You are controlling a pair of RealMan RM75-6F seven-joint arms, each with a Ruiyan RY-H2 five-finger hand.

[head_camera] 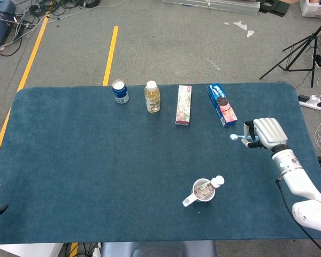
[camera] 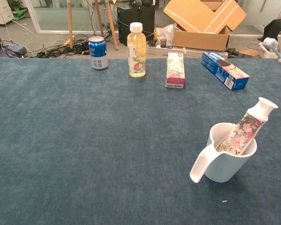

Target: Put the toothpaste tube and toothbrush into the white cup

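The white cup (head_camera: 202,193) (camera: 225,157) stands near the table's front right, handle pointing front-left. The floral toothpaste tube (head_camera: 210,187) (camera: 246,129) leans inside it, white cap up and to the right. My right hand (head_camera: 265,132) holds the light blue toothbrush (head_camera: 239,137), raised above the table's right side, behind and to the right of the cup. The brush head points left. In the chest view only the brush head (camera: 270,42) and a bit of the hand show at the right edge. My left hand's fingertips show at the head view's left edge.
Along the back stand a blue can (head_camera: 120,91), a yellow drink bottle (head_camera: 152,96), a floral box (head_camera: 183,105) and a blue biscuit box (head_camera: 221,104). A tripod (head_camera: 305,48) stands on the floor beyond the right edge.
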